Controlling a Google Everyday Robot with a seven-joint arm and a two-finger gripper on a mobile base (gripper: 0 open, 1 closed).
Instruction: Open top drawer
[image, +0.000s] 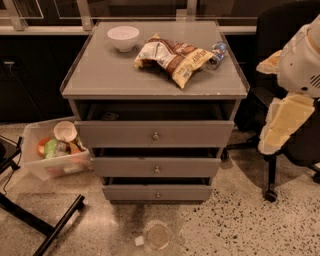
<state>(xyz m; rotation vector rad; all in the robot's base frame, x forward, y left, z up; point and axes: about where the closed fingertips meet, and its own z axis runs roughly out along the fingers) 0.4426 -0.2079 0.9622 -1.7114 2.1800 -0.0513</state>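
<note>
The grey cabinet stands in the middle of the camera view with three drawers. The top drawer is wide, shallow and grey, with a small round metal knob. It stands pulled out a little, and a dark gap above its front shows the inside. My white and cream arm hangs at the right edge, away from the cabinet and touching nothing. The gripper itself shows in this view.
On the cabinet top lie a white bowl, a crumpled snack bag and a small plastic bottle. The middle drawer and bottom drawer sit below. A clear bin with food is on the floor at left, and a black chair at right.
</note>
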